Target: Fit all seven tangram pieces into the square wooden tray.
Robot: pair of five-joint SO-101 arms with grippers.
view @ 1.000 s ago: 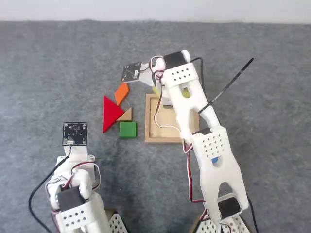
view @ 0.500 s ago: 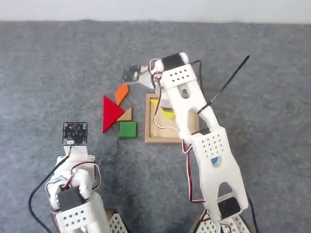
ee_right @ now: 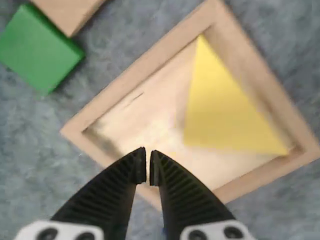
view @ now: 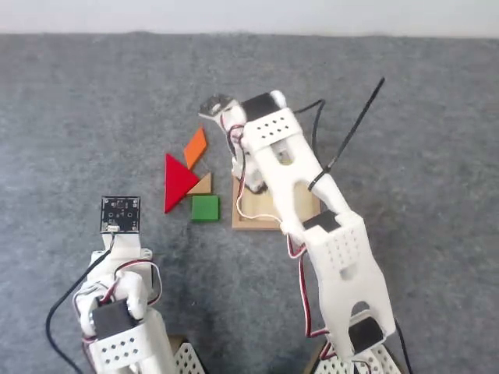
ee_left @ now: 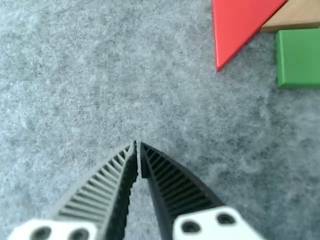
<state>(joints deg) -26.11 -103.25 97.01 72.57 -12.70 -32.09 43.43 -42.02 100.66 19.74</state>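
Right end effector (ee_right: 145,167) hangs over the tray (ee_right: 145,68), closed on nothing, and the yellow triangle (ee_right: 225,115) lies inside the tray. Left end effector (ee_left: 138,150) is closed and empty too, near the red triangle (ee_left: 240,25) lying outside the tray. Pieces look light, stiff and slick; I'd pinch one across opposite edges. Since a second ago the right arm has swung across the tray toward those loose pieces.
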